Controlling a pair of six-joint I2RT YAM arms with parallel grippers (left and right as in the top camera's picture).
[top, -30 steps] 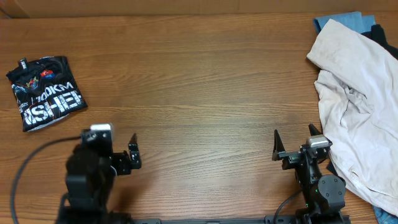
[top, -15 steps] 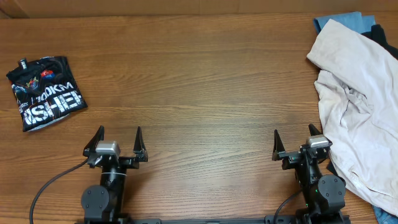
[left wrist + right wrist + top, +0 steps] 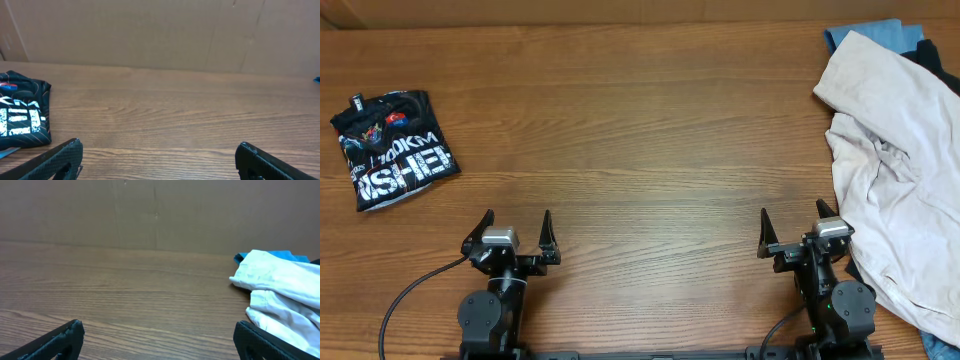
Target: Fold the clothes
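A folded black printed T-shirt point(image 3: 392, 150) lies at the table's far left; it also shows in the left wrist view point(image 3: 22, 116). A heap of unfolded clothes, a white garment point(image 3: 895, 160) on top, lies at the right edge; the white garment shows in the right wrist view point(image 3: 282, 292). A blue garment point(image 3: 865, 32) pokes out behind it. My left gripper point(image 3: 516, 222) is open and empty near the front edge, as in its wrist view point(image 3: 159, 150). My right gripper point(image 3: 790, 220) is open and empty just left of the heap, as in its wrist view point(image 3: 159, 330).
A brown cardboard wall point(image 3: 160, 35) stands along the back of the wooden table point(image 3: 640, 130). A dark garment point(image 3: 935, 55) lies under the white one at the far right. A black cable point(image 3: 410, 295) runs from the left arm's base.
The left arm has swung from a turned pose back to face forward at the front edge, its fingers open. The right arm and the clothes have not moved.
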